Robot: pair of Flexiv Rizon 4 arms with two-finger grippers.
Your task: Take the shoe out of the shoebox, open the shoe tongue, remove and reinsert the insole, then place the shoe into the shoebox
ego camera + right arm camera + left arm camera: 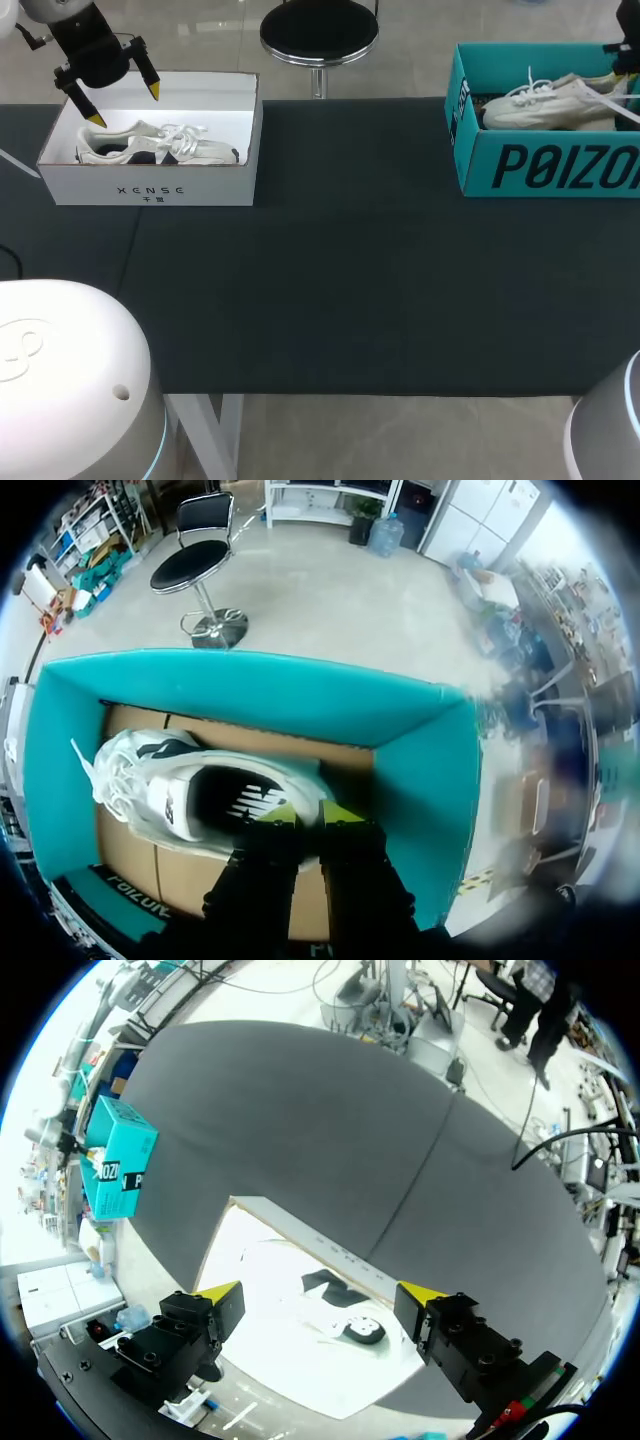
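A white sneaker [160, 780] lies in the teal shoebox [250, 695] at the table's far right [540, 165]. My right gripper [308, 813] is down inside that box, its yellow tips nearly together and pinching the sneaker's heel rim. In the head view this sneaker [545, 105] shows above the box wall, while the right arm is only just visible at the edge. A second white sneaker [150, 145] lies in a white shoebox [150, 185] at the far left. My left gripper [124, 105] hangs open above that box's back left part, holding nothing [320, 1291].
Dark cloth covers the table [350, 280] between the two boxes. Both arm bases [60, 380] stand white and rounded at the near corners. From the left wrist, the teal box [120, 1160] appears far across the table.
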